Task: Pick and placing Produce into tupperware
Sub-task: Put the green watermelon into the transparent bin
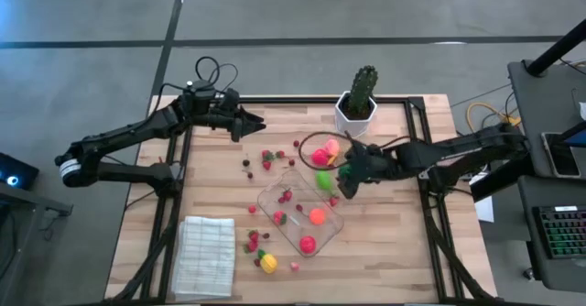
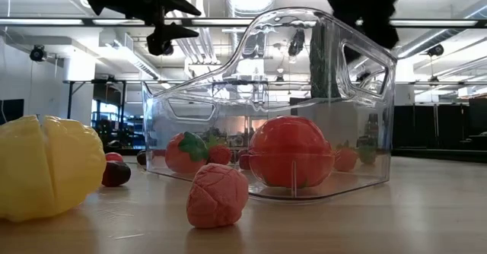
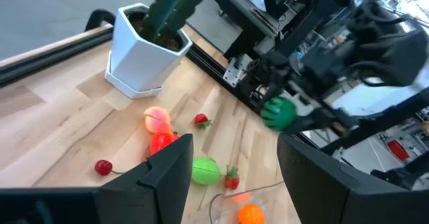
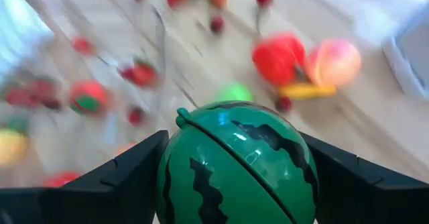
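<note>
While clamped on the toy watermelon [image 4: 236, 163], right gripper [image 1: 346, 173] hovers right of centre beside the tupperware [image 1: 299, 213] | left gripper [image 1: 249, 123] upper left, jaws apart, empty | advice: centre over container before releasing

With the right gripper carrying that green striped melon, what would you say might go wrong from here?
The right gripper holds the round green striped melon ball only at its sides, so it might slip out.

The clear rectangular plastic container already holds several fruits, such as an orange piece; the dropped ball may bounce or roll out.

Small red berries lie beside the container and could be knocked away.
</note>
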Controlling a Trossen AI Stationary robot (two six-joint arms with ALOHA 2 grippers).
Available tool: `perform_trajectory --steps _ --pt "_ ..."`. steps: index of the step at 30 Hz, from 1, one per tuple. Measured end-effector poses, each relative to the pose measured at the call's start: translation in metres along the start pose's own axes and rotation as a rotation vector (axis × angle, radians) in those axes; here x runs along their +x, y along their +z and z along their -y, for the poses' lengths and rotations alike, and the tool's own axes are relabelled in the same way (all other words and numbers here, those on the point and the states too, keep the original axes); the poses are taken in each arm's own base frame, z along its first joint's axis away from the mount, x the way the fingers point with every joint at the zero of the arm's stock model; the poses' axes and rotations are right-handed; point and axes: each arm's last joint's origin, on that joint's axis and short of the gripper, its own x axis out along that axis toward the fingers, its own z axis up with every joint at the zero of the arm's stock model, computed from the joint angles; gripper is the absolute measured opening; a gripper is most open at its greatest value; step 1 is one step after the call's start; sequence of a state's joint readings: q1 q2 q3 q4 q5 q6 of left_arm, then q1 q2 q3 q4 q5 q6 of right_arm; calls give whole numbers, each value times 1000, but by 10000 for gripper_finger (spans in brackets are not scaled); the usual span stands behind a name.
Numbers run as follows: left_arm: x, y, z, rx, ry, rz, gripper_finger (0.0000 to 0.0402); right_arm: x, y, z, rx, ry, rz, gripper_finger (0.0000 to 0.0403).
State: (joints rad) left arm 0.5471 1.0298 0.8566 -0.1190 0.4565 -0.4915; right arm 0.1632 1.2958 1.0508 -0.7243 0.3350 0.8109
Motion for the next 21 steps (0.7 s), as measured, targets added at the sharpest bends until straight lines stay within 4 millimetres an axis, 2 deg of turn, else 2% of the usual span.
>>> perform_trajectory --steps 2,5,11,16,21 --pt "0 0 -1 0 19 10 202 -3 10 -5 24 18 35 295" --pt "0 0 -1 -2 20 8 202 4 23 -19 99 39 29 295" --pt "-1 -3 3 8 -120 -74 202 29 49 -73 100 92 0 291" --pt "-6 -13 2 22 -112 -171 202 51 51 -102 109 31 -121 299" --pt "-20 -20 6 57 -97 -213 202 49 39 -128 100 27 -172 305"
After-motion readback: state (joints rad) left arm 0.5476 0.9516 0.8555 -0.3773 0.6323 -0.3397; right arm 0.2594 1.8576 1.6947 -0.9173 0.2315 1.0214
